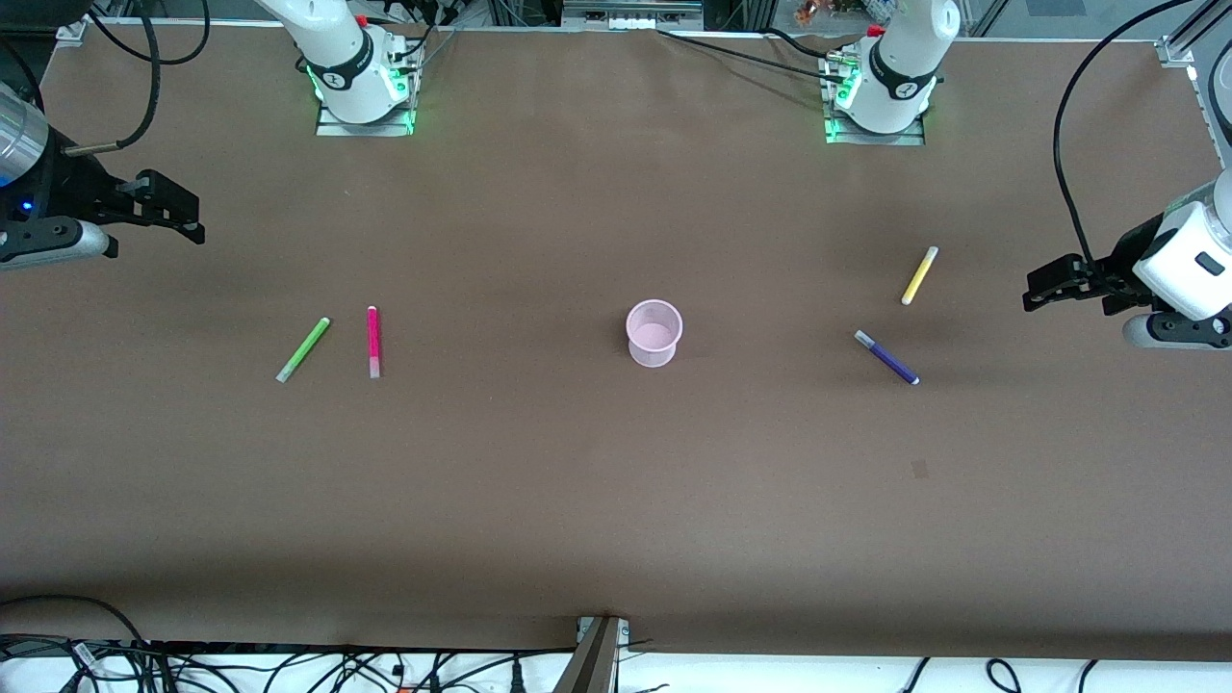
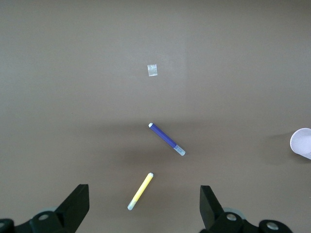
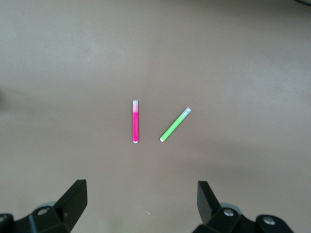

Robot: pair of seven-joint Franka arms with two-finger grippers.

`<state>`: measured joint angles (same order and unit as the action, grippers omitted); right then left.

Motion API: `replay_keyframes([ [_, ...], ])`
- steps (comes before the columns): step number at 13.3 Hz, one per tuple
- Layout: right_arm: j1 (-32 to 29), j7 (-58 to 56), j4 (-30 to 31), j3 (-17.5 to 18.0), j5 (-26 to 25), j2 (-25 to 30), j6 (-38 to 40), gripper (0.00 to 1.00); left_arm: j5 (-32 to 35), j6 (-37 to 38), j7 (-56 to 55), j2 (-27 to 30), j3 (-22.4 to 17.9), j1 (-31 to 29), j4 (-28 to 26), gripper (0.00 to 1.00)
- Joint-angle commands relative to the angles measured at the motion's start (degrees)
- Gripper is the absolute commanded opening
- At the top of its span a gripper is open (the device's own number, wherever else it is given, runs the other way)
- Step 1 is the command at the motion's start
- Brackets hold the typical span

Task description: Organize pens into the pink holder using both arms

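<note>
With all four pens flat on the table and the pink holder [image 1: 654, 332] empty at mid-table, this looks like the very start: nothing picked. Left gripper [image 2: 144, 206] hangs wide open, empty, near the yellow pen [image 1: 919, 275] and purple pen [image 1: 886, 357]; right gripper [image 3: 141, 204], also wide, near the magenta pen [image 1: 372, 341] and green pen [image 1: 303, 349]. Next, probably each arm descends, straddling a pen crosswise.

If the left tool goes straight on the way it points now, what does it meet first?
Probably the table at or beside the purple pen: in the left wrist view that pen lies ahead of the open fingers of the left tool, with the yellow pen nearer. Depth is unclear.
</note>
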<state>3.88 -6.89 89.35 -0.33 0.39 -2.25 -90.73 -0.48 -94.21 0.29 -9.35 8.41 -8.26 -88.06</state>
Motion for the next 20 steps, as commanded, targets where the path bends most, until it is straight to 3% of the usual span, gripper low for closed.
replay_keyframes([
  [1, -0.19, -0.67, -1.55, 0.24, 1.11, -0.56, 0.64, 1.0, -0.75, 1.4, -0.29, -0.93, 0.03, -0.27, 2.1, 1.0],
  [15, -0.28, -0.58, -1.55, 0.15, 1.63, -0.47, 0.99, 1.0, -0.75, 1.31, -3.1, -2.6, -0.76, -1.5, 2.01, 1.0],
  [20, -0.19, -0.49, -1.55, 0.24, 1.99, -0.47, 0.82, 1.0, -1.27, 1.4, -18.1, -4.27, -0.67, -1.76, 1.58, 1.0],
])
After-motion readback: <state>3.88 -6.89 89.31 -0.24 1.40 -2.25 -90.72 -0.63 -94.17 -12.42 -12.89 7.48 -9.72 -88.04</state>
